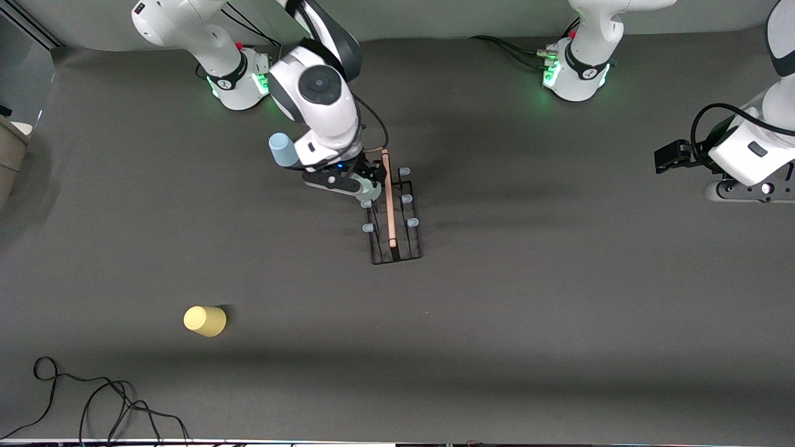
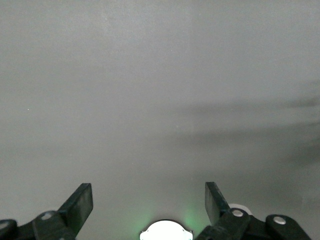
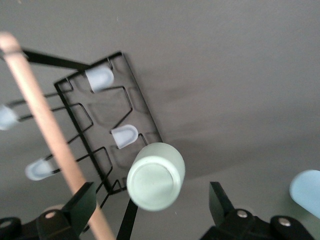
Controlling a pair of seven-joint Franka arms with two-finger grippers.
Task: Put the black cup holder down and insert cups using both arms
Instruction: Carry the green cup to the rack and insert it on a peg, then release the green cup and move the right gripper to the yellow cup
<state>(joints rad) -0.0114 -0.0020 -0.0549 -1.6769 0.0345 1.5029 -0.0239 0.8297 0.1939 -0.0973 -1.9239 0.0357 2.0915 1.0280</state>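
With the pale green cup point(image 3: 155, 176) seated upside down on a peg of the black cup holder point(image 1: 395, 214), the right gripper point(image 1: 365, 181) stands spread around it, the waiting left gripper point(image 2: 149, 205) gapes empty over bare counter point(image 1: 559, 310), and fetching the yellow cup point(image 1: 205, 321) comes next.

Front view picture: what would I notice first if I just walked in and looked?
Probably the right gripper over the black cup holder in the middle of the table, its fingers open on either side of a pale green cup sitting on a peg. A light blue cup pokes out beside that arm, and a yellow cup lies alone nearer the front camera. The left gripper waits open at its end of the table.
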